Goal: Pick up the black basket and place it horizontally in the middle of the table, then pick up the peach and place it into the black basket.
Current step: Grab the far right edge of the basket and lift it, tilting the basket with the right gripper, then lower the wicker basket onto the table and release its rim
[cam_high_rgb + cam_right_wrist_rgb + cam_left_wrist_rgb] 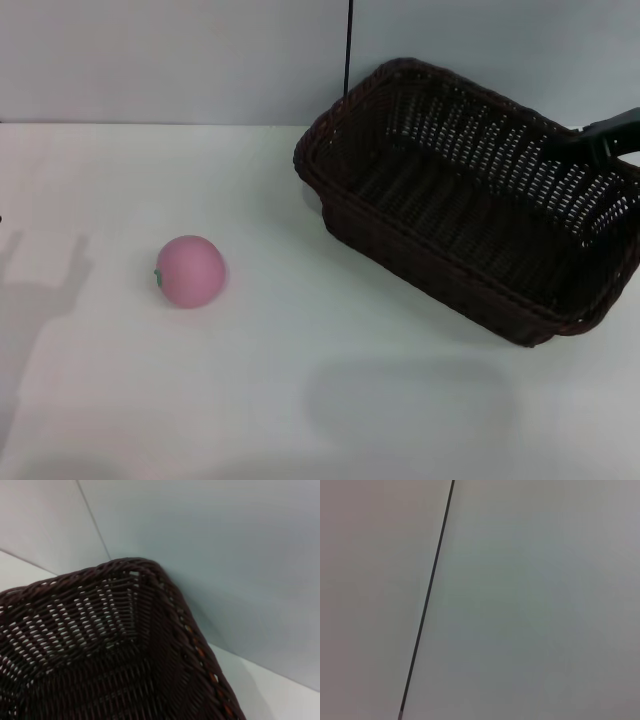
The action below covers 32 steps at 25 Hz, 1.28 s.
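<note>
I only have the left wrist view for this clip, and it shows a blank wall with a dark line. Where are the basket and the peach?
Observer: The black basket is on the right side of the table, angled, not square to its edge.
Operator: And the peach?
Observer: The peach sits on the table to the left of the basket, apart from it.
Operator: Is any arm near the basket?
Observer: The right gripper is at the basket's far right rim; I cannot tell whether it grips.
Operator: The left gripper?
Observer: Not visible in any view.
</note>
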Tool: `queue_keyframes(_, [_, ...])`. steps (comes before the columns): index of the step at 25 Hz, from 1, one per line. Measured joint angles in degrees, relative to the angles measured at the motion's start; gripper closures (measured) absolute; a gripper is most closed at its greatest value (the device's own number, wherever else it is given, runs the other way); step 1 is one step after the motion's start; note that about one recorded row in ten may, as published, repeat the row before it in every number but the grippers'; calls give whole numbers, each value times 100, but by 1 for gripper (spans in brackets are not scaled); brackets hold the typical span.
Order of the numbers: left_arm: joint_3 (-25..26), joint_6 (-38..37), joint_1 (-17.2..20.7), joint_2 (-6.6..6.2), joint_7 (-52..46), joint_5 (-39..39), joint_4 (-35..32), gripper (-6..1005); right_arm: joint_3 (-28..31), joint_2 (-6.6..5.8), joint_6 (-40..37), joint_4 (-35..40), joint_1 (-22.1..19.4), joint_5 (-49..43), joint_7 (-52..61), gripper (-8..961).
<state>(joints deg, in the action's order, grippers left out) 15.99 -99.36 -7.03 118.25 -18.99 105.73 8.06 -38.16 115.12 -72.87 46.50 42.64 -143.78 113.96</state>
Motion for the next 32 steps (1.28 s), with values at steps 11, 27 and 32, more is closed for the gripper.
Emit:
queue_keyframes(11, [-83,-207,57,-7,-35,0,-49,166,-938,32,-465,613,118,601,-906,709])
queue_keyframes(27, [-141,-427,476,7,-34,-11,-15,165,-2270,39,-1377,1404,487,512,-2462,744])
queue_keyframes(32, [-150,-454,490,18,-35,-9,5,165,-2285,126,-1502,1314,456,872,-3194,732])
